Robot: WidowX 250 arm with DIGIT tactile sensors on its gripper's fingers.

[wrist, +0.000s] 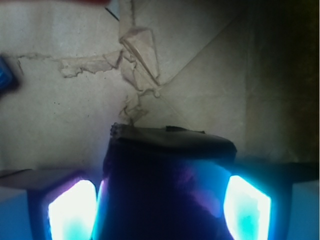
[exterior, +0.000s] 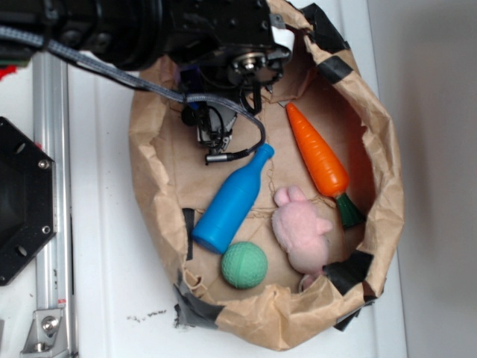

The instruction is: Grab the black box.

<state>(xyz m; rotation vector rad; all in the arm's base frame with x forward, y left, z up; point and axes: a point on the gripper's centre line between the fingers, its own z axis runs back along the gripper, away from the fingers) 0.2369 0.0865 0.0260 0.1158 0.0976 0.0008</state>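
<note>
In the wrist view the black box (wrist: 170, 165) is a dark glossy block that fills the whole gap between my gripper's (wrist: 160, 205) two glowing pads (wrist: 72, 210). Both pads sit against its sides, so the gripper is shut on it. Brown paper floor (wrist: 210, 75) lies beyond it. In the exterior view the gripper (exterior: 212, 145) points down into the upper left part of the paper bag (exterior: 149, 186), just above the blue bottle's cap. The arm and fingers hide the box there.
Inside the bag lie a blue bottle (exterior: 232, 200), an orange carrot (exterior: 319, 156), a green ball (exterior: 244, 265) and a pink plush toy (exterior: 300, 231). The bag's crumpled walls rise all round. A black hexagonal plate (exterior: 22, 201) and a metal rail (exterior: 48, 186) stand left of the bag.
</note>
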